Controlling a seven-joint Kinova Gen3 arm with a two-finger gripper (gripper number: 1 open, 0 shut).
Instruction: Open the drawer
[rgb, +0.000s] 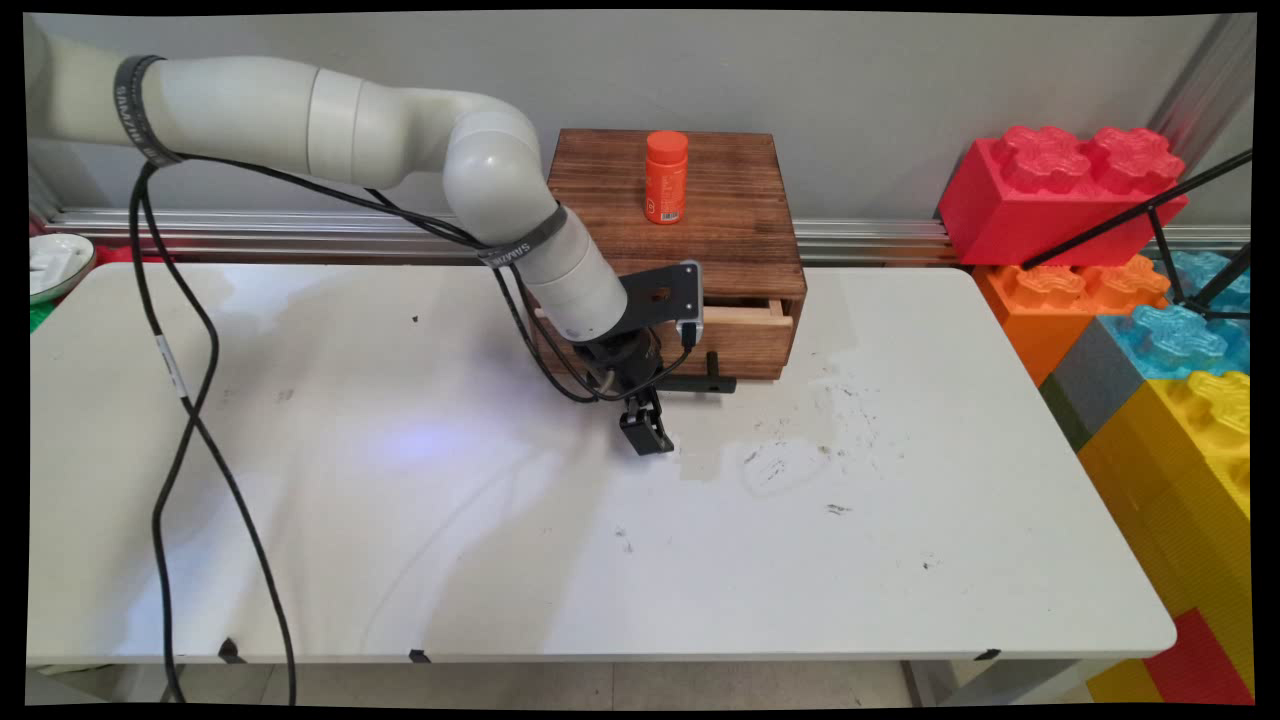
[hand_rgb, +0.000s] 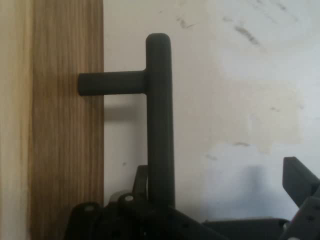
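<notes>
A dark wooden box (rgb: 690, 215) stands at the table's back, against the wall. Its drawer (rgb: 745, 340) is pulled out a little, so a strip of pale wood shows along its top. An orange bottle (rgb: 666, 177) stands upright on the box. The drawer's black bar handle (rgb: 700, 384) (hand_rgb: 160, 125) juts out on a short post. My gripper (rgb: 650, 412) (hand_rgb: 220, 192) is open at the handle's left end. In the hand view the bar lies between the fingers, close to the left one, and the right finger (hand_rgb: 300, 182) is far off it. The drawer front (hand_rgb: 65, 125) fills that view's left side.
Large toy bricks are stacked off the table's right end: red (rgb: 1060, 190), orange (rgb: 1080, 290), blue (rgb: 1170, 335), yellow (rgb: 1190, 440). A black tripod leg (rgb: 1150, 215) crosses them. A white bowl (rgb: 50, 262) sits at the far left. Black cables (rgb: 180, 400) hang over the table's left part.
</notes>
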